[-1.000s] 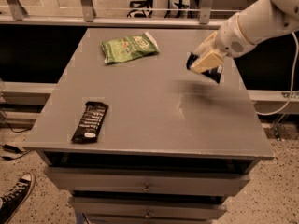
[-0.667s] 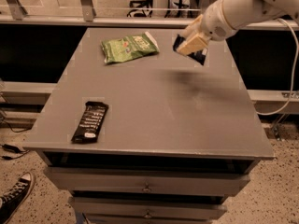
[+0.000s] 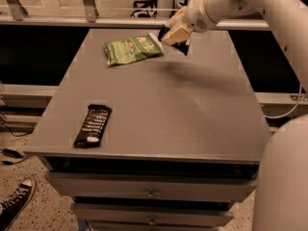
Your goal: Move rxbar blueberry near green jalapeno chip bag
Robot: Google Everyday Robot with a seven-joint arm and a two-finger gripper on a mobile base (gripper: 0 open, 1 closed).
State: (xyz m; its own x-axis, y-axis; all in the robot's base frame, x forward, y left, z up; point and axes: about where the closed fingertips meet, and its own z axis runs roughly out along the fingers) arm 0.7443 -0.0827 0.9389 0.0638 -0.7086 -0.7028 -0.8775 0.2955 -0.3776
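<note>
The green jalapeno chip bag [image 3: 132, 48] lies flat at the far left-middle of the grey table [image 3: 192, 109]. My gripper [image 3: 175, 36] hangs well above the table at the bag's right end, its tan fingers [image 3: 177, 32] shut on a small dark flat bar, the rxbar blueberry [image 3: 182, 45]. The bar is tilted and held in the air, close to the bag's white corner. Most of the bar is hidden by the fingers.
A black-wrapped bar [image 3: 93, 125] lies near the table's front left edge. Drawers [image 3: 151, 189] sit under the table top. A person's shoe [image 3: 14, 203] is on the floor at bottom left. A rail [image 3: 57, 19] runs behind the table.
My gripper has carried the dark bar from the table's right side leftwards and towards the back, ending beside the green bag.
</note>
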